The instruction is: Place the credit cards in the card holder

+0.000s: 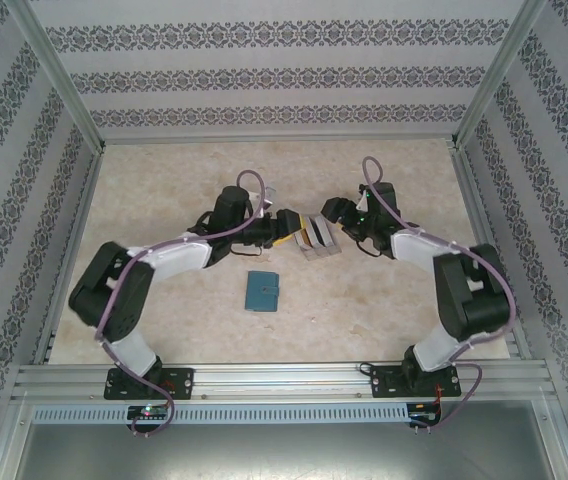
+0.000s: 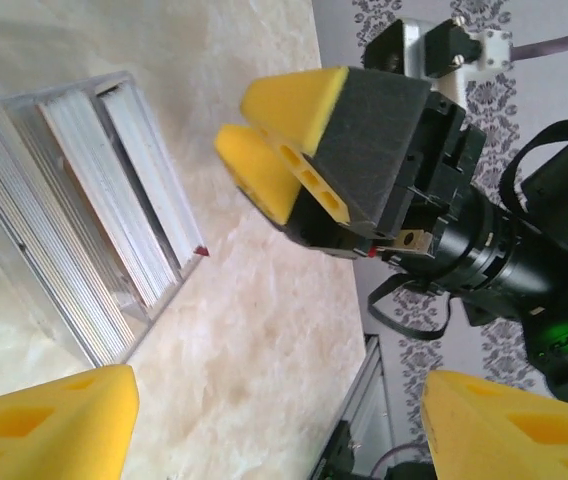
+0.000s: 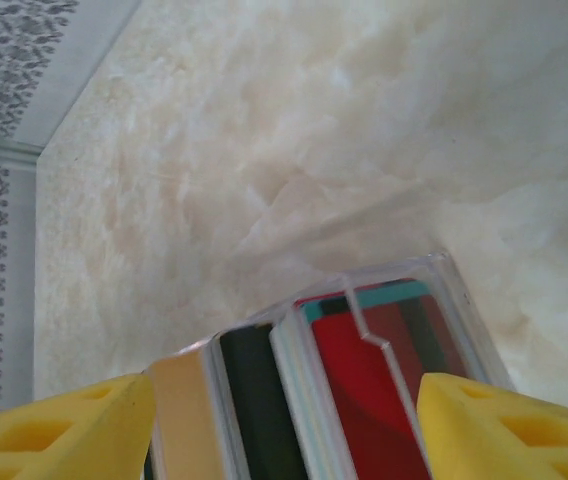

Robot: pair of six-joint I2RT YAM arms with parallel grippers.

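- From above, we see the card holder (image 1: 262, 291) lying flat on the bench (image 1: 164, 190), nearer the arm bases and well apart from both arms' ends.
- Further back, a clear rack (image 1: 318, 246) holds the credit cards (image 1: 304, 232) on edge. It sits between the left jaws and the right jaws, each just beside it. From this height we cannot tell how wide either pair stands.
- At the left wrist, the left jaws stand wide apart with nothing gripped, a yellow fingertip (image 2: 49, 425) in each lower corner. The rack (image 2: 24, 290) lies on the bench at upper left, with pale grey cards (image 2: 114, 200) in its slots. The right arm's fingertips (image 2: 284, 95) hang over the bench, apart from the rack.
- At the right wrist, the right jaws are also apart, their fingertips (image 3: 64, 430) in the lower corners. Between them we see the rack's rim (image 3: 444, 272), a red card (image 3: 364, 385), a black card (image 3: 254, 400) and a tan card (image 3: 184, 420). We cannot tell whether the fingertips touch the rack.
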